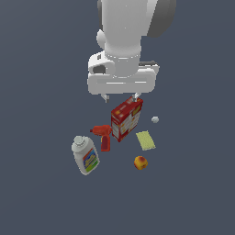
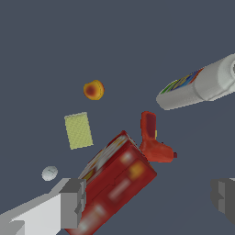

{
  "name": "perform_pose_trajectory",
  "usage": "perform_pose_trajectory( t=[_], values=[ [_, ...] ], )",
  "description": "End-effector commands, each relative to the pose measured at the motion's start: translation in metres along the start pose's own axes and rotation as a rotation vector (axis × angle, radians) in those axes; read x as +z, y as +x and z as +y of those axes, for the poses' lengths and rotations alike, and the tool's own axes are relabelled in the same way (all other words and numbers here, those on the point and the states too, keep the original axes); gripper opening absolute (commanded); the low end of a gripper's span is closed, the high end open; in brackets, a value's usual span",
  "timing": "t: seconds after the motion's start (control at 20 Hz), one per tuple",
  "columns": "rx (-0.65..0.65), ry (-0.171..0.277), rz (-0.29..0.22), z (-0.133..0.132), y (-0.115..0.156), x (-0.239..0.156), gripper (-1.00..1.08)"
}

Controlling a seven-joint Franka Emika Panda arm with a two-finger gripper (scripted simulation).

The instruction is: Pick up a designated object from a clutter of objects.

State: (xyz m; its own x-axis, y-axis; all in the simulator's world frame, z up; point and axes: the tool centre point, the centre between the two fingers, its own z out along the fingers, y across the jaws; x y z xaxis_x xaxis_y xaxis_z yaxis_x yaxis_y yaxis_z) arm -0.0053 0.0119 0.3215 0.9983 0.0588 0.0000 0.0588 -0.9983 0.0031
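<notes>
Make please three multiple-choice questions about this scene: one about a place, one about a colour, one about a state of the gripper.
1. In the exterior view, what lies nearest the small fruit?
A. the white bottle
B. the yellow sponge
C. the tiny white lump

2. What colour is the drill?
A. red
B. blue
C. green

3. How is the gripper?
A. shut on the fruit
B. shut on the sponge
C. open, holding nothing

Answers: 1 B, the sponge lies just above the fruit. 2 A, its body is red, beside the red box. 3 C, the wrist view shows both fingers wide apart above the box.
</notes>
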Motion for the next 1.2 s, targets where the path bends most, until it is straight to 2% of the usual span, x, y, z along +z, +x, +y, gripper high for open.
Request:
perform_pose_trajectory(
  t=[0.0, 0.45, 0.8, 1.15],
  values=[
    [0.0, 0.0, 0.0, 0.0, 0.0, 0.0, 1.0],
    [-0.008, -0.02, -0.009, 0.024, 0.0, -0.001, 1.0],
    [0.006, -0.019, -0.008, 0.022, 0.002, 0.001, 1.0],
    [0.076, -0.016, -0.007, 0.016, 0.014, 0.012, 1.0]
  ],
)
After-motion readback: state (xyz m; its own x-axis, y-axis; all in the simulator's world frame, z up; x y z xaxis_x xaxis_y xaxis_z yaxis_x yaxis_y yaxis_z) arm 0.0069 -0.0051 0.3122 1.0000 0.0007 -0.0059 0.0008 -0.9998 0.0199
